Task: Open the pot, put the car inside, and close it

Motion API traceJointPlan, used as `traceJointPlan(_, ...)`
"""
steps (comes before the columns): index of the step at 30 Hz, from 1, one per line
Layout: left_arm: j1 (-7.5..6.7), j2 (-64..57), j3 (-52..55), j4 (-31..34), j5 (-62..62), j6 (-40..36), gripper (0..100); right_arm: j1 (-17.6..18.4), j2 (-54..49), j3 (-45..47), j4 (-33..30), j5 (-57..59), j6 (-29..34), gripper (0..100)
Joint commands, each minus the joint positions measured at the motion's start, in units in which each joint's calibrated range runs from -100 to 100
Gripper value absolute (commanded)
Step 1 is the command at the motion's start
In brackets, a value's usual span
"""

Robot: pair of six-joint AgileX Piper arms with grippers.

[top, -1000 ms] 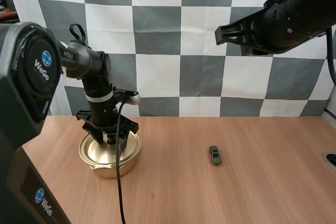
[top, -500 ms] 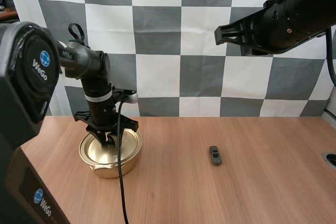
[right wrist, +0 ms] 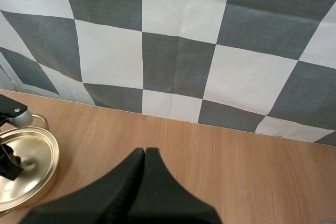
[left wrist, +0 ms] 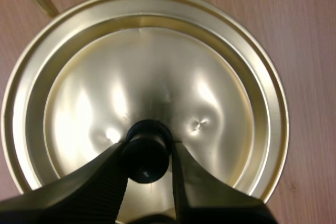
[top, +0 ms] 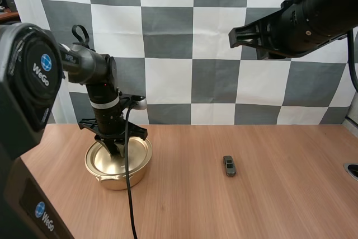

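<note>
The gold pot [top: 130, 176] sits on the left side of the worktop [top: 268, 205], toward the far edge. Its lid [left wrist: 157, 66] is on top of it. The left gripper [top: 115, 148] points straight down at the lid. It pinches the black knob [left wrist: 146, 153] in the middle of the lid between its two fingers [left wrist: 94, 187]. The little grey car [top: 229, 165] lies on the worktop to the right of the pot, well apart from it, and nothing touches it. The right gripper [right wrist: 144, 156] is up high over the right side of the worktop. Its fingers are pressed together with nothing in them.
</note>
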Motion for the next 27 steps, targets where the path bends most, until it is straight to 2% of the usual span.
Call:
traceJointPlan(1,0.01,-0.08,0.09,0.00,-0.23,0.01,0,-0.02,-0.05,-0.02,0.01,0.00,-0.06,0)
traceJointPlan(11,0.01,-5.39,-0.03,0.00,-3.29,0.01,0,-0.02,-0.05,-0.02,1.12,0.00,-0.06,0)
traceJointPlan(27,0.01,-11.43,-0.51,0.00,-0.94,0.01,0,-0.02,-0.05,-0.02,2.58,0.00,-0.06,0)
